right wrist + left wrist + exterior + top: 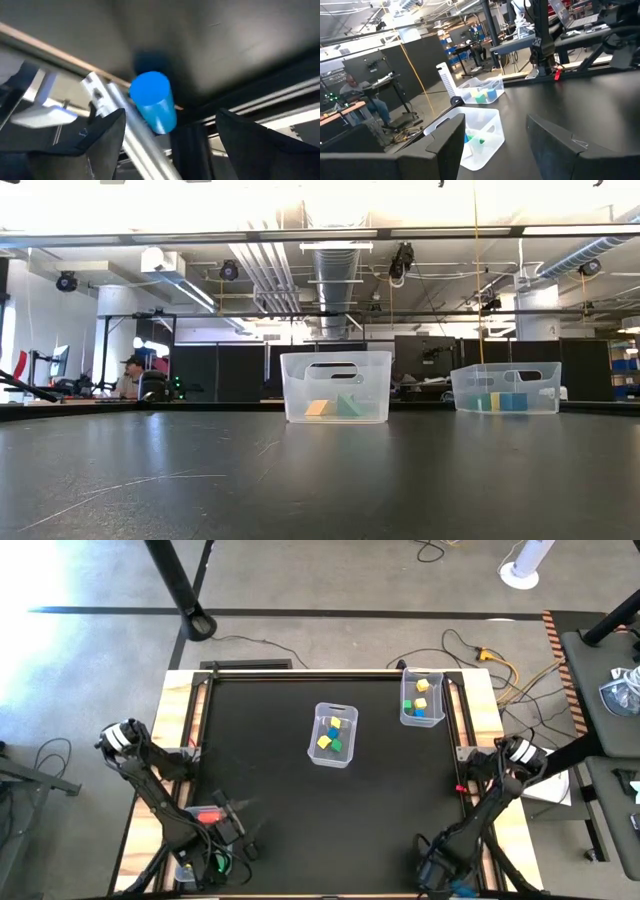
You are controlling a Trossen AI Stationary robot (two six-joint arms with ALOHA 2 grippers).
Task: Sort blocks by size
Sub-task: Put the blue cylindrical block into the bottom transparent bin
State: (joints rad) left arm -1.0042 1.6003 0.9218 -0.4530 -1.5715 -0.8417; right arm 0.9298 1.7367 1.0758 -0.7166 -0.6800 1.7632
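Blocks (333, 734) in bins (316, 757), end effectors (238, 812) apart

No text, label, brand, number or sign can be read in any view. The two bins (332, 735) (421, 698) on the table (260, 770) carry no legible marking, and nothing on the equipment in the room beyond can be made out as writing.
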